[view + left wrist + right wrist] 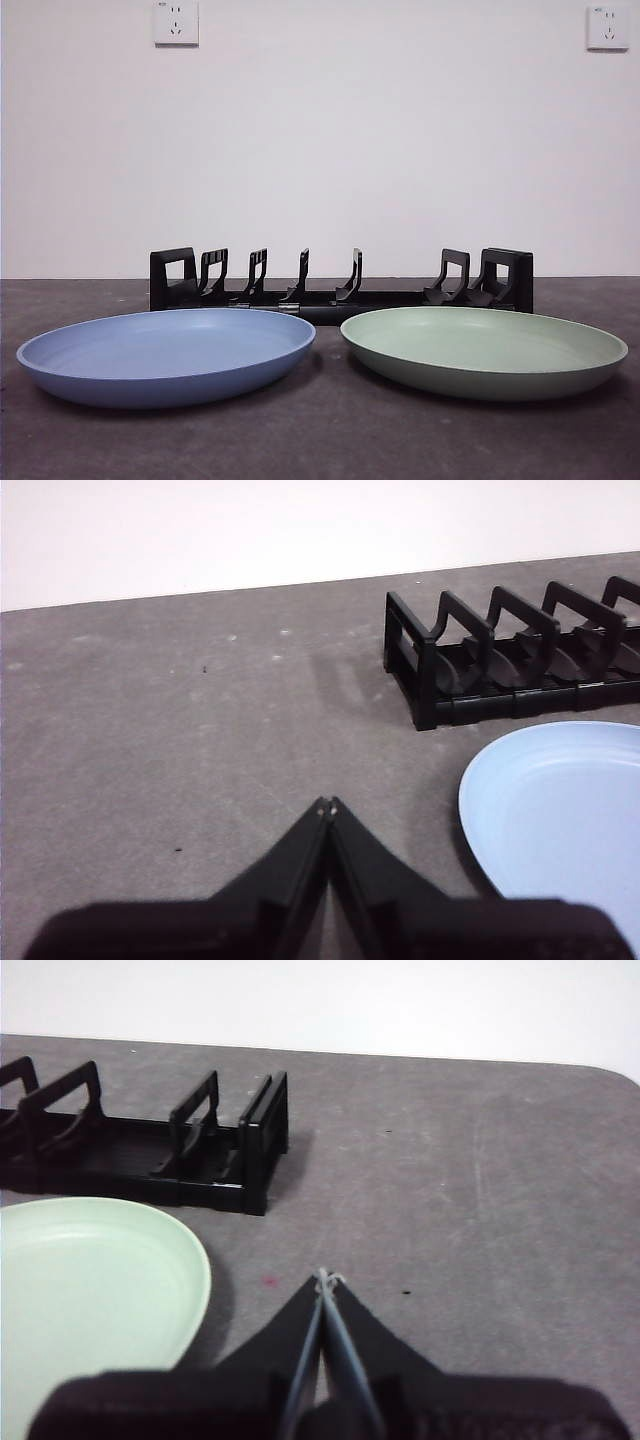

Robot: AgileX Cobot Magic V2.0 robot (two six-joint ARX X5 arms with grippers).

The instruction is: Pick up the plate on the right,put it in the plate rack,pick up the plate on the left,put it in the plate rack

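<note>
Front view is showing two shallow plates lying flat on a dark grey table [320, 440], with neither arm in sight. Just in front of the plate rack [340, 285], a blue plate [165, 355] is sitting before one end and a green plate [485, 350] before the other, the two near each other but not touching. No plate is standing in the rack yet.

Left gripper [327, 803] is hovering off the rack's blue-plate end, jaws pressed together and grasping nothing. Right gripper [325, 1278] is hovering off the rack's green-plate end, jaws likewise closed and empty.

Judging the risks: each plate is lying low and flat, so closed jaws would need opening and sliding under a thin rim; a shallow grip could be letting the plate slip or tilt. A tilted plate could be striking a prong and nudging the light rack.

Only the front view is showing both plates together; only the wrist views are showing the grippers.
</note>
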